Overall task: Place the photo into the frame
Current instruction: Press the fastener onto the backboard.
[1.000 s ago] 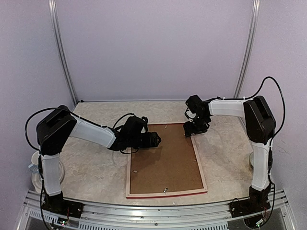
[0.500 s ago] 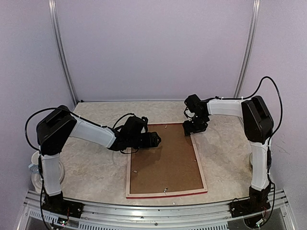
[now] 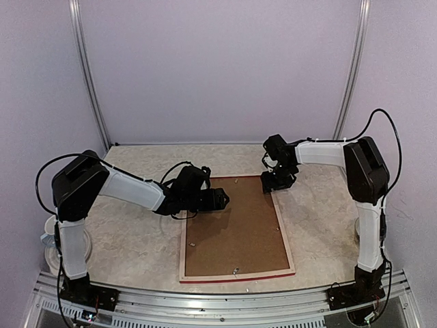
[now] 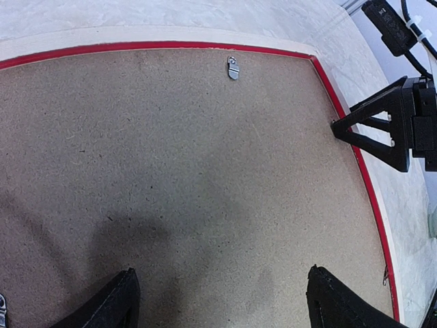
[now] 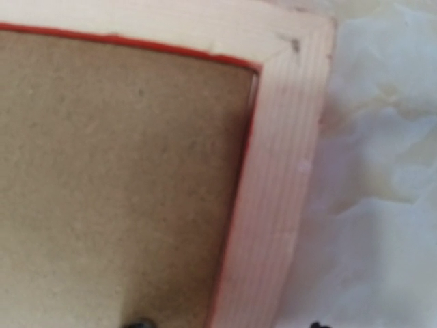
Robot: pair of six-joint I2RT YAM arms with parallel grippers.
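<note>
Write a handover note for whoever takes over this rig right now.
The left gripper is open and empty above the brown backing board. The right gripper sits at the far right corner of the frame; its grip is unclear. The frame lies face down on the table, board in it. The photo is not in view. Left to do: confirm it is inside, then check the metal tabs.

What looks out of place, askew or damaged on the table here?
Nothing looks damaged or spilled. The frame lies back up on the table, with the backing board seated flat inside it. Only the photo is nowhere in view.
</note>
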